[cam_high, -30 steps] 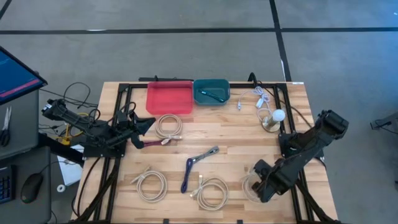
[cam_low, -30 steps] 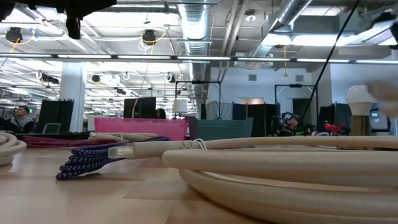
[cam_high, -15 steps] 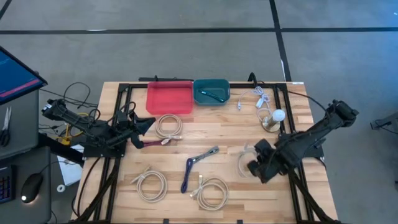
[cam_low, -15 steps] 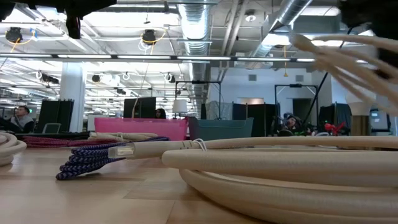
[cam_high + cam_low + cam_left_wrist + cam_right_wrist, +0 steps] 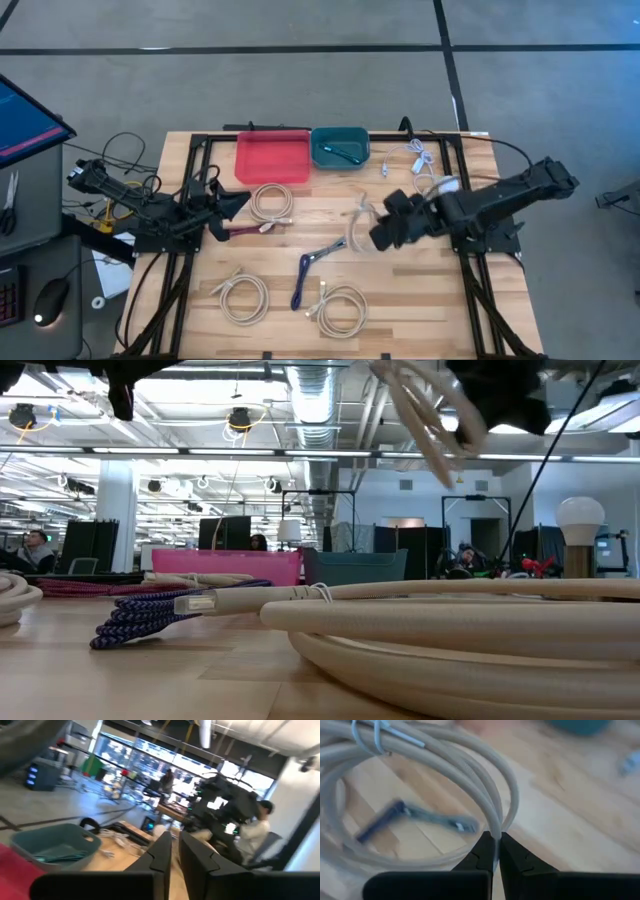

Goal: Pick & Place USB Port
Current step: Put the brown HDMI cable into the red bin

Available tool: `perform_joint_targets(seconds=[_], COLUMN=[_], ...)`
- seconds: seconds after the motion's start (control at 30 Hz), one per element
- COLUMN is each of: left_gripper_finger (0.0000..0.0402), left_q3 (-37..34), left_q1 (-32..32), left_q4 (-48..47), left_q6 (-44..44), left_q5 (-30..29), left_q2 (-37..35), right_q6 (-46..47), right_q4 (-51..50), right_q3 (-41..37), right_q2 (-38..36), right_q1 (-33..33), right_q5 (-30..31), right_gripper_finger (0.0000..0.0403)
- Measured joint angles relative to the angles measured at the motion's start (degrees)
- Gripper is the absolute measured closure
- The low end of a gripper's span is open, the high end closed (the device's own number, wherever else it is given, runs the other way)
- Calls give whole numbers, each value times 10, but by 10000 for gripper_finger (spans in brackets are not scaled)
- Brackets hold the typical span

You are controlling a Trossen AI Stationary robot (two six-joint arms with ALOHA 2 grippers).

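Overhead layout: right end effector [image 5: 372, 237] carries a beige coiled cable [image 5: 358, 225] above the tabletop [image 5: 400, 310] centre; red tray [image 5: 272, 157] and teal bin [image 5: 340, 147] at the far edge; left end effector [image 5: 240, 199] near the left edge.

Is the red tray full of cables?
No, the red tray looks bare; the beige coils lie on the table.

Even, diffuse light falls from above; the tabletop [image 5: 400, 300] carries only faint, soft shadows. In the low view, ceiling strip lights [image 5: 250, 453] glare white and the nearest beige cable coil [image 5: 450, 630] is soft, out of focus. The left wrist view is smeared with motion blur, its far windows [image 5: 150, 762] blown out. The right wrist view blurs everything behind the sharp cable loop [image 5: 470, 775]
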Motion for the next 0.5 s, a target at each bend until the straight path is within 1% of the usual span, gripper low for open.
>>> perform_joint_targets(seconds=[0.1, 0.23, 0.4, 0.5], left_gripper_finger=[342, 322, 309, 302], left_q3=[0, 0, 0, 0], left_q1=[0, 0, 0, 0], left_q4=[0, -6, -22, -22], left_q6=[-8, -9, -4, 19], left_q5=[19, 19, 19, 26], left_q2=[1, 1, 1, 1], right_q6=[-53, -110, -154, -170], right_q4=[62, 143, 232, 273], right_q3=[1, 1, 1, 2], right_q2=[0, 0, 0, 6], right_q1=[-31, -62, -95, -110], right_q5=[1, -2, -12, -17], right_gripper_finger=[403, 403, 403, 403])
